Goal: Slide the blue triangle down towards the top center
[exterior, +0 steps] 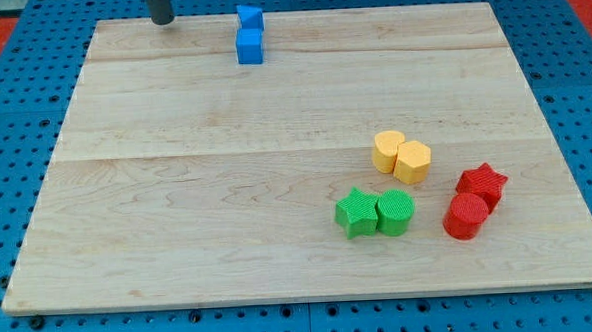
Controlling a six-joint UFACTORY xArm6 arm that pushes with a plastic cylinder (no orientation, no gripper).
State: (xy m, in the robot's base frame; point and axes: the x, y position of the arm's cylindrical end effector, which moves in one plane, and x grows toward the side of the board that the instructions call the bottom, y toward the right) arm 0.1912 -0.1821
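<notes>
Looking at this one, the main worry is that the two blue blocks at the top of the frame are stacked right against each other. The upper one (249, 16) sits at the board's top edge and I'd guess that's the blue triangle, though its shape is hard to make out from here. The lower blue block (250, 46) touches it from below and reads more like a cube. So any push down the frame on the triangle probably shoves the cube along too, or the triangle squirts sideways off the cube's corner.

My tip (161, 21) is in the upper left of the frame, left of both blue blocks and clear of them, touching nothing. It's just a plain rod, so there's nothing to open or close; it only pushes.

Second risk: the triangle is so close to the wooden board's (177, 191) top edge that there's barely room to get behind it. Come in sloppy and it could get nudged off the board.

Everything else is well out of the way in the lower right: two yellow blocks (401, 157) touching, a green star (355, 213) against a green block (395, 213), and a red star (482, 185) against a red cylinder (465, 218). None of those block the path.
</notes>
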